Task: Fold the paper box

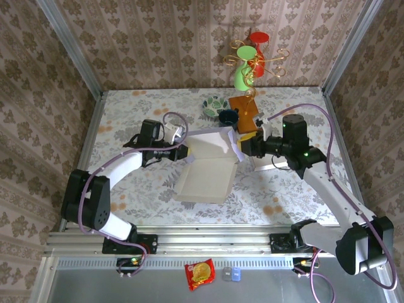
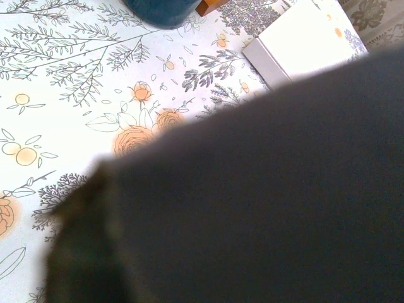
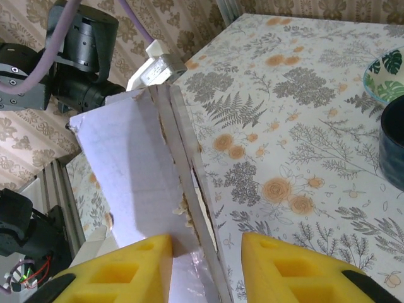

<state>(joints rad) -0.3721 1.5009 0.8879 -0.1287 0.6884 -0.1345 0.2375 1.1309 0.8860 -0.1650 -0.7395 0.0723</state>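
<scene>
Our top camera looked down from high behind both arm bases, over the whole table. Our right wrist camera sat close behind its jaws, facing the paper box edge between them. Our left wrist camera looked down, very near the table. All three caught the dark blue cup beyond the jaws.

paper box: 1 | bowl: 1 | blue cup: 1 | snack packet: 1
</scene>
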